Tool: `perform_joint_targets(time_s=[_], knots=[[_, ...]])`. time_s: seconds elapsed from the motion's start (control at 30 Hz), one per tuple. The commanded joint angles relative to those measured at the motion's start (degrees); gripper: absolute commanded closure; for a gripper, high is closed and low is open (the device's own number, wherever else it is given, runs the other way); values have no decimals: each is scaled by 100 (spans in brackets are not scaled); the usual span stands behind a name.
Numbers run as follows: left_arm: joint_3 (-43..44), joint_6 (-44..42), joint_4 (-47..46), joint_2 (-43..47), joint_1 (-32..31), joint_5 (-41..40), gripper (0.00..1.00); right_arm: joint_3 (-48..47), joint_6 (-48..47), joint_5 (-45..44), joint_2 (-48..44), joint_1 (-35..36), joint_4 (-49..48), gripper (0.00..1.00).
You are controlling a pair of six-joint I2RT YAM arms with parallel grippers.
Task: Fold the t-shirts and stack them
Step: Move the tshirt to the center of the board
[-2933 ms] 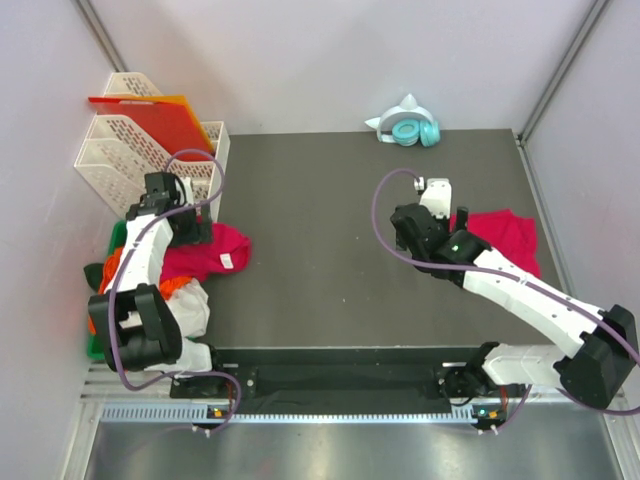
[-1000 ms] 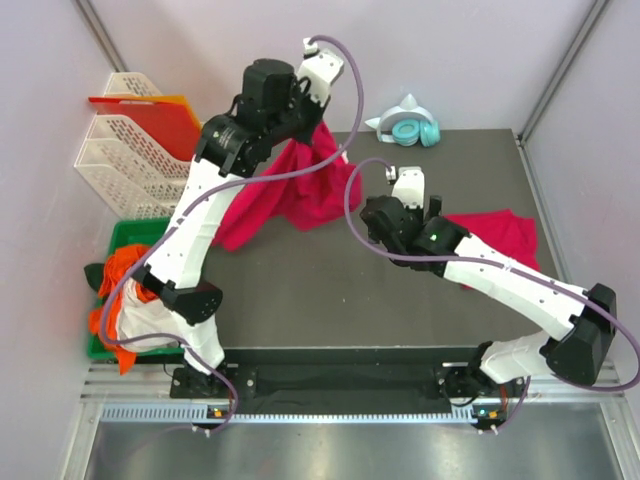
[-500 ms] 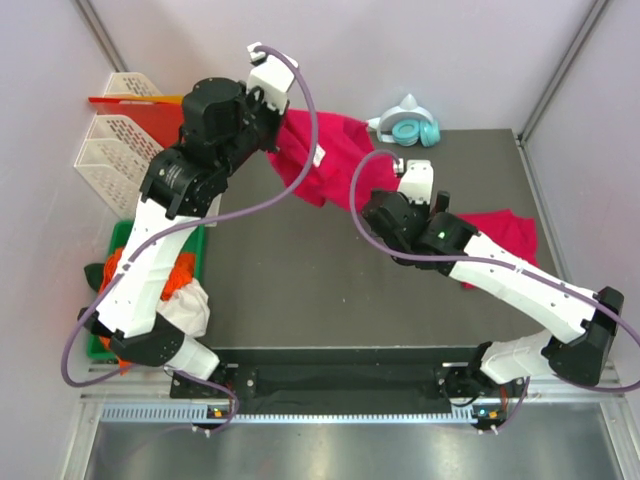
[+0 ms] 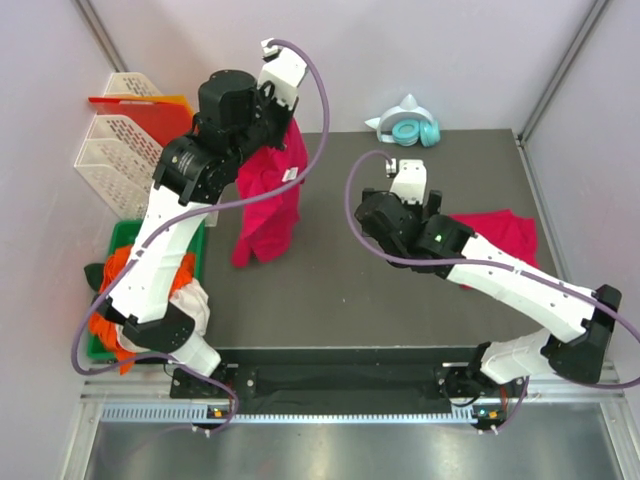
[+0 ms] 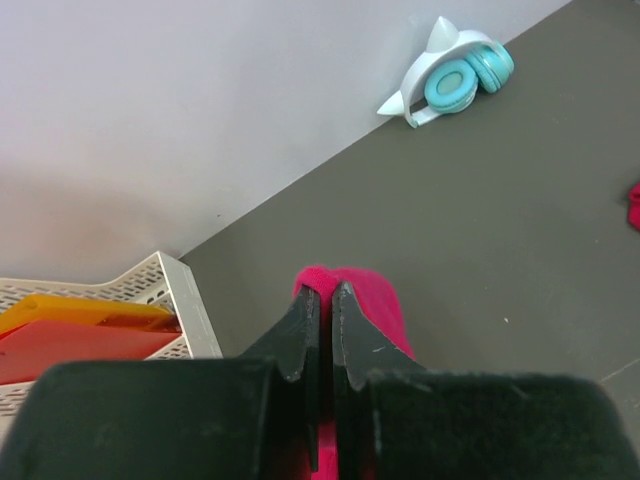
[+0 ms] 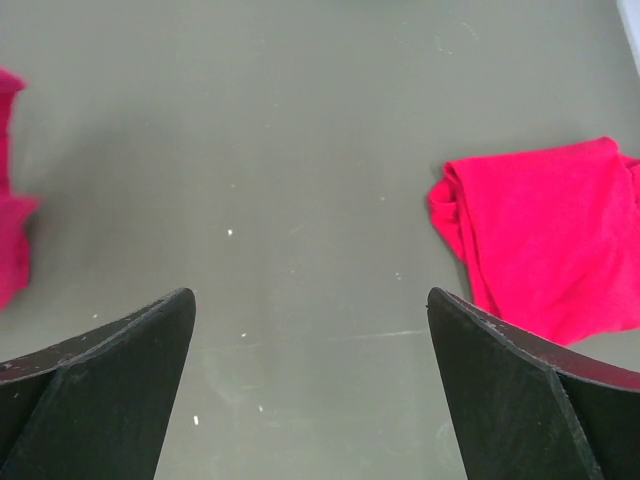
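Note:
My left gripper (image 4: 282, 122) is raised high over the table's left half, shut on the top of a crimson t-shirt (image 4: 268, 205). The shirt hangs straight down in a long bunch, its white label (image 4: 292, 175) showing and its lower end near the dark table (image 4: 330, 300). In the left wrist view the fingertips (image 5: 300, 305) pinch a fold of this t-shirt (image 5: 372, 305). A second crimson t-shirt (image 4: 497, 238) lies folded on the table's right side. My right gripper (image 4: 405, 195) hovers open left of it, with nothing between its fingers; the right wrist view shows that shirt (image 6: 550, 235) to the right of the open gripper (image 6: 310, 300).
White stacked trays (image 4: 125, 150) holding red-orange sheets (image 4: 140, 105) stand at the back left. A green bin (image 4: 125, 240) with orange and white cloth (image 4: 150, 300) sits at the left edge. Teal cat-ear headphones (image 4: 405, 128) lie at the back; walls close in on three sides.
The left arm has swung the held t-shirt from stretched out toward the back right to hanging straight down. The right arm has barely moved and stays open.

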State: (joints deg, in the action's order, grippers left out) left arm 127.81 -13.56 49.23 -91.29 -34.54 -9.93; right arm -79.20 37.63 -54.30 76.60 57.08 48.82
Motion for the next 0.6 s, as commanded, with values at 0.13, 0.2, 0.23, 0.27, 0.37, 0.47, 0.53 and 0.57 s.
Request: perform_joint_targets(time_s=[0.13,0.2,0.23,0.27,0.37,0.47,0.53,0.57], knots=[[156,64,-230,-135,-17,-96,100,-192,-317,-10,381,680,-750,3],[227,64,-230,-214,-35,-132,100,-271,-387,7,531,848,-917,6],[253,64,-230,-223,-52,-140,100,-280,-422,25,688,1023,-970,7],[288,56,-230,-249,-44,-149,100,-315,-432,34,786,1120,-1040,9],[350,64,-230,-284,-79,-167,100,-446,-484,-1,1225,1349,-1155,11],[411,20,-230,-320,-114,-193,100,-596,-440,-53,1577,1367,-1172,11],[447,-6,-230,-320,-149,-219,100,-632,-572,-98,1717,1315,-1260,10],[464,-15,-230,-337,-149,-228,100,-658,-677,-81,1762,1297,-1356,10]])
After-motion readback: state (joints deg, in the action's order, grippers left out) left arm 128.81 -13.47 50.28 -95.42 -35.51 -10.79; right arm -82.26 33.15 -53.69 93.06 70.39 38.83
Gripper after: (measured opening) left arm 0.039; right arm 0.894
